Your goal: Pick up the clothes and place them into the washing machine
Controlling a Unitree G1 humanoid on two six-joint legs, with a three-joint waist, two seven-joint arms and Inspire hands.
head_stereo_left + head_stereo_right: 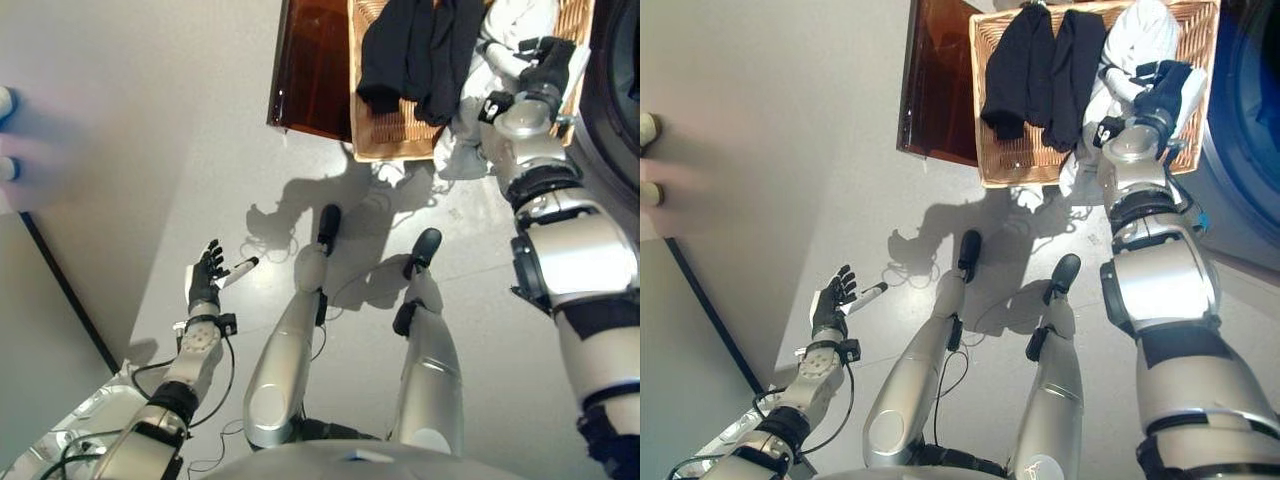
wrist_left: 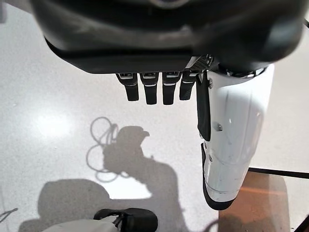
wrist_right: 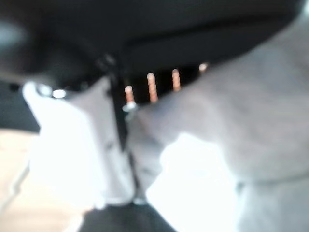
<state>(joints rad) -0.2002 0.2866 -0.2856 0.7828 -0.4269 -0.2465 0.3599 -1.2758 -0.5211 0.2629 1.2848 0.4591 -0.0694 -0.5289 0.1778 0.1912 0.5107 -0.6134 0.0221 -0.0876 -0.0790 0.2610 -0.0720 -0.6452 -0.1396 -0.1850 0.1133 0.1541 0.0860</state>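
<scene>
White garment [image 1: 1140, 30]: lay in the wicker basket's [image 1: 990, 165] right end, spilling over its near rim. Black garment [image 1: 1040, 65]: draped beside it, basket centre. Right hand [image 1: 1165, 85]: pressed into the white cloth, grip impossible to tell. Left hand [image 1: 832, 300]: fingers straight, empty, above floor [image 1: 760, 120]. Brown table [image 1: 935, 90]: under basket. Washing machine [image 1: 1250, 100]: just right.

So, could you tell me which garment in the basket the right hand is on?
The white garment, at the wicker basket's right end under the right hand; the black clothes lie untouched.
</scene>
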